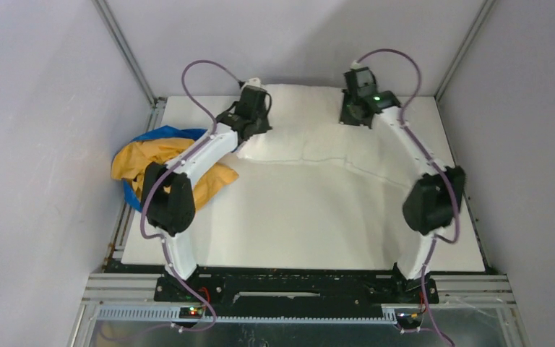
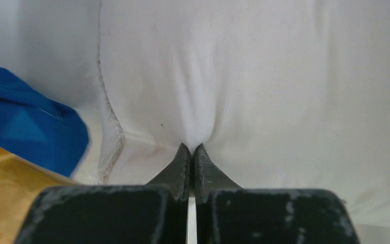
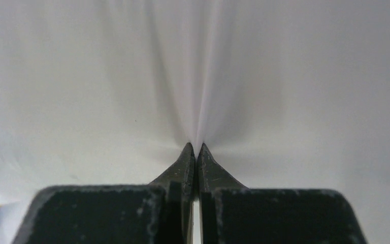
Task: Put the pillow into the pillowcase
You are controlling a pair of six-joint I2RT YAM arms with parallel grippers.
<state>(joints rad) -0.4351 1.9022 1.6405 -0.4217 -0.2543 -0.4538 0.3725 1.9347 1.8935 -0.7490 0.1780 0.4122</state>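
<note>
Looking down, I see the pillow (image 1: 311,130) lying toward twelve o'clock, with the pillowcase (image 1: 141,155) crumpled at nine o'clock. My left gripper (image 2: 191,148) at eleven and right gripper (image 3: 194,146) at one are each pinched tight on pillow fabric.

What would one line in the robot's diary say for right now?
left gripper: shut, pinching pillow | right gripper: shut, pinching pillow | pillowcase: crumpled left of pillow | pillow: not yet inside
</note>
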